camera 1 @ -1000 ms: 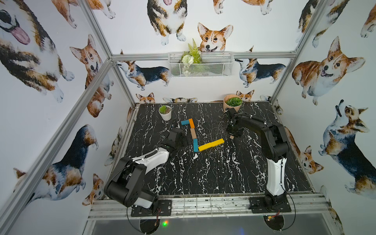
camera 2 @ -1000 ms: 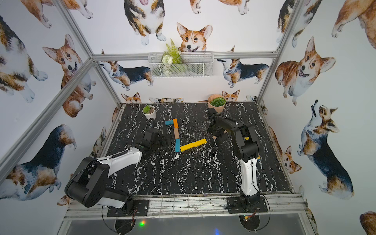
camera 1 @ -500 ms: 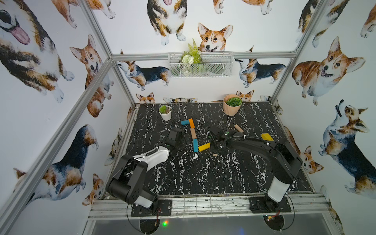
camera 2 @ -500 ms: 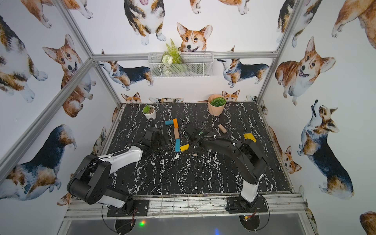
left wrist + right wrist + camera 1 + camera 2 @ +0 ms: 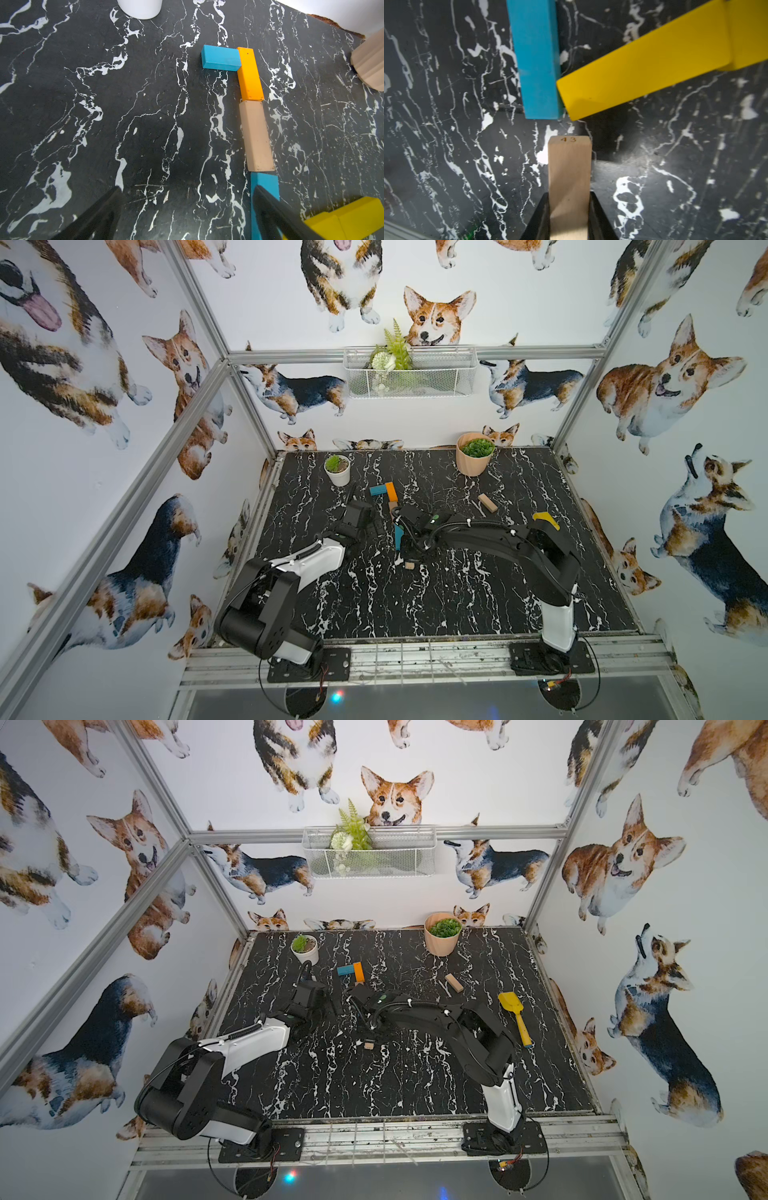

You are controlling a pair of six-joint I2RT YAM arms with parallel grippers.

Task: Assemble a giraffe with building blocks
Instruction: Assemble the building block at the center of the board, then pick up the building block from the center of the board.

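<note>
Black, white-veined table (image 5: 415, 605) inside corgi-papered walls. Found the giraffe (image 5: 390, 492) half laid just below mid-frame in both top views. Made out teal head (image 5: 220, 58), orange block (image 5: 249, 74), tan neck block (image 5: 256, 135) and teal neck block (image 5: 537, 62) end to end, with yellow body block (image 5: 643, 62) meeting the teal neck block only at a corner, askew.

Saw the right hand (image 5: 569, 199) clamped on a tan leg block (image 5: 569, 166), stamped end just short of that corner. Judged the main risk to sit there: an over-long push, knocking the yellow body block or teal neck block out of line, both looking loose. Feared also a release at a tilt, leaving the leg off square. Could not confirm contact between leg and table.

Noted the left hand (image 5: 185, 212) spread wide and empty, one finger (image 5: 270, 212) crossing over the teal neck block in the wrist view. Judged any small drift there a threat to the neck.

Saw the right arm stretched low from lower right of the frame to centre, the left arm folded up from lower left. Noted a spare tan block (image 5: 487, 502) right of centre, well apart.
</note>
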